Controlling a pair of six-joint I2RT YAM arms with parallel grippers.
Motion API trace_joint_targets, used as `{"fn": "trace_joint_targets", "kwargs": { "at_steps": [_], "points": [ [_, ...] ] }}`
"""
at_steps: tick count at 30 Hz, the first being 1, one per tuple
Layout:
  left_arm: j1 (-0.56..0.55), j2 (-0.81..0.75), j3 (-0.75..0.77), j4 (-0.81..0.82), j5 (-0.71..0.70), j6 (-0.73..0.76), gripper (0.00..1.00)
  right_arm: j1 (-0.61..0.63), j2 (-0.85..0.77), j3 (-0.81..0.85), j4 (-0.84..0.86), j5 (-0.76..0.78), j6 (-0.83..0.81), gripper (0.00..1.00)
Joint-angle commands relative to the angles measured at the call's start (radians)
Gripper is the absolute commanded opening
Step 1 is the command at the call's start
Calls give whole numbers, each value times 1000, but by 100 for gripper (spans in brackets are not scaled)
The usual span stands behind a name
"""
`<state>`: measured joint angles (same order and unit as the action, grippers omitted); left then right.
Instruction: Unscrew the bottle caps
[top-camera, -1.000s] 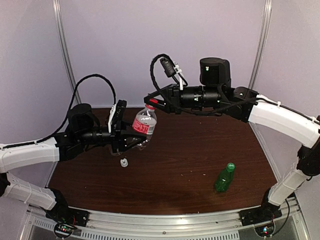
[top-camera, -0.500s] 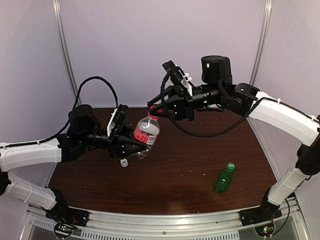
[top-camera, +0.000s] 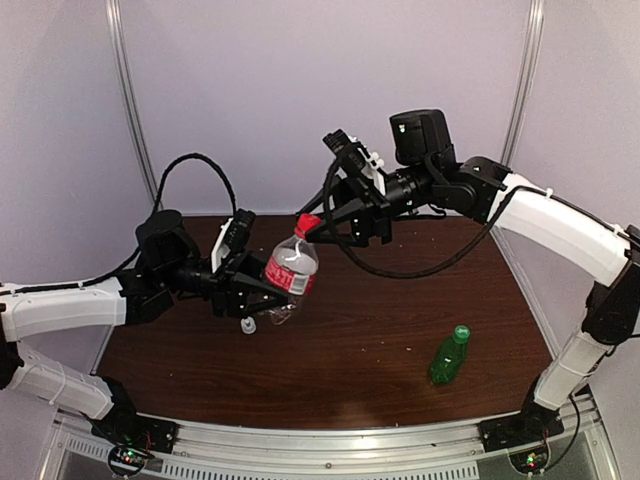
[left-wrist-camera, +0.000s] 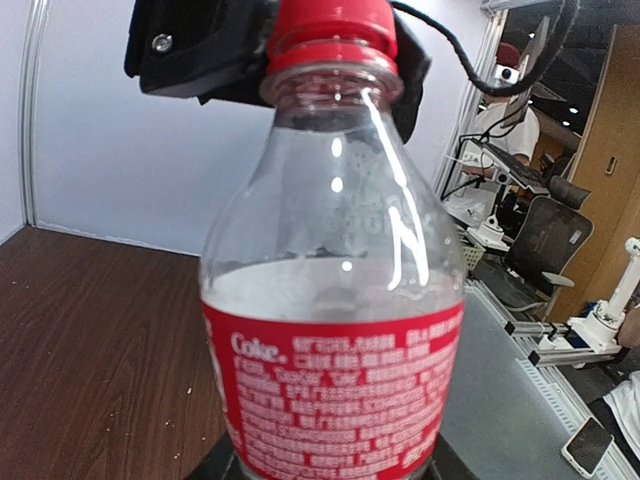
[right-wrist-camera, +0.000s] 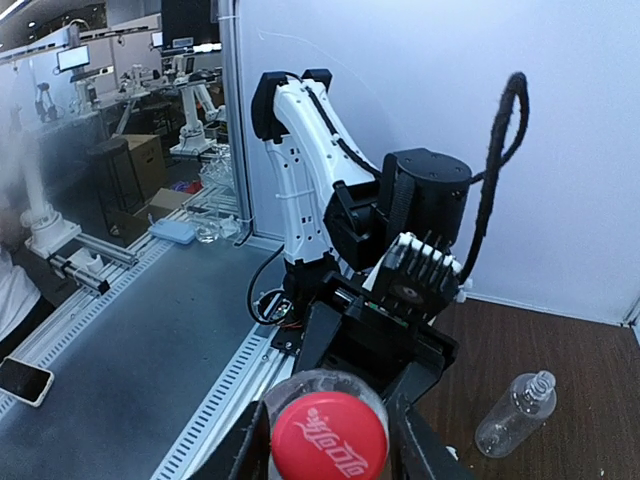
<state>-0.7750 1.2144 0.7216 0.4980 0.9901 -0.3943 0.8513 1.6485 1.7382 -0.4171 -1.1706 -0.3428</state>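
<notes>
The left hand (top-camera: 262, 290) comes in from 9 o'clock and is closed around the lower body of a clear bottle (top-camera: 291, 268) with a red label. It holds the bottle off the surface (top-camera: 380, 300), leaning with its neck toward 1 o'clock. In the left wrist view the bottle fills the frame and looks empty.

Just below that hand, at about 7 o'clock from the held bottle, a small clear bottle (top-camera: 247, 324) rests on the surface. The right wrist view shows it lying on its side. Its white nozzle cap is off.

The red cap (top-camera: 308, 222) sits on the neck of the held bottle, and the left wrist view shows it seated down against the neck ring. The right hand (top-camera: 322, 228) reaches in from 2 o'clock. Its fingers (right-wrist-camera: 412, 442) stand narrow on either side of the cap, but I cannot tell whether they press on it or only bracket it.

Well apart, at about 4 o'clock on the surface, a green bottle (top-camera: 447, 358) lies tilted with its green cap (top-camera: 461, 331) in place.

The task seems to be at an early stage. The red cap is the one in hand and is not yet off, the green one is untouched, and the nozzle cap is off.
</notes>
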Motion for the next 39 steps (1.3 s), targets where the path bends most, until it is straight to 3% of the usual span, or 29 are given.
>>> {"fn": "trace_joint_targets", "kwargs": {
  "at_steps": [1, 5, 8, 13, 17, 21, 27, 34, 39],
  "points": [
    [6, -16, 45, 26, -67, 62, 14, -18, -86, -101, 180, 148, 195, 47],
    [6, -15, 69, -44, -157, 98, 14, -15, -120, -134, 242, 234, 320, 64],
    [6, -12, 85, -94, -225, 124, 13, -12, -143, -155, 272, 339, 414, 83],
    [6, -10, 96, -142, -314, 152, 13, 8, -158, -164, 297, 544, 551, 92],
    [7, -13, 98, -156, -363, 161, 13, 45, -138, -143, 270, 735, 606, 92],
    [7, -15, 101, -171, -400, 169, 13, 63, -115, -133, 258, 805, 652, 90],
    [6, -21, 100, -182, -423, 177, 14, 76, -96, -135, 251, 836, 677, 85],
    [7, -30, 95, -184, -437, 183, 13, 83, -92, -158, 276, 796, 689, 64],
    [6, -38, 89, -185, -446, 184, 13, 85, -90, -179, 288, 789, 696, 62]
  ]
}}
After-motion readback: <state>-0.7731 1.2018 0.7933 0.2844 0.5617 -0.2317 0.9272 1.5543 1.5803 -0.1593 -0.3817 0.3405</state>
